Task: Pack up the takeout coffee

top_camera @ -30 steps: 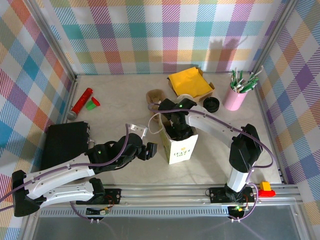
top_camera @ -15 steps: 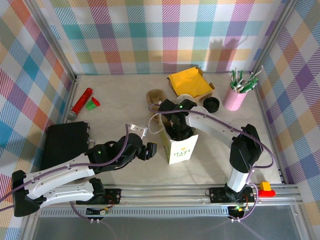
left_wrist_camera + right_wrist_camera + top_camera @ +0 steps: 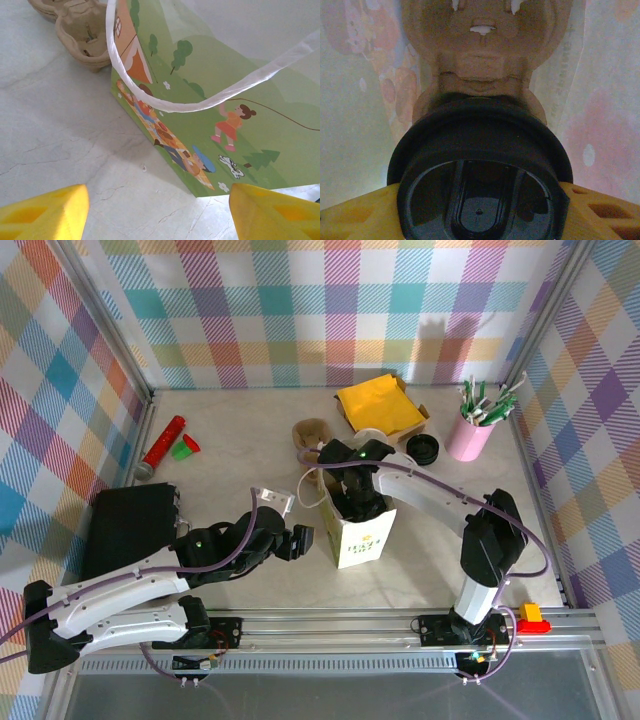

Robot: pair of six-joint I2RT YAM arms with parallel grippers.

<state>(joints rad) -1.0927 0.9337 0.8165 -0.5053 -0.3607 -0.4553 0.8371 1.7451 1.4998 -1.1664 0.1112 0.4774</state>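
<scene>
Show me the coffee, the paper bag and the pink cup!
takeout coffee (image 3: pixel 480 200): right wrist view, the middle of its black lid.
paper bag (image 3: pixel 366 538): top external view, its printed front side.
pink cup (image 3: pixel 468 441): top external view, its pink side wall.

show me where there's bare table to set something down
Widest bare patch: back left, between the green cone and cup carrier. Also between the white bag and the right arm. Crowded back right: yellow napkin, black lid, pink cup.
</scene>
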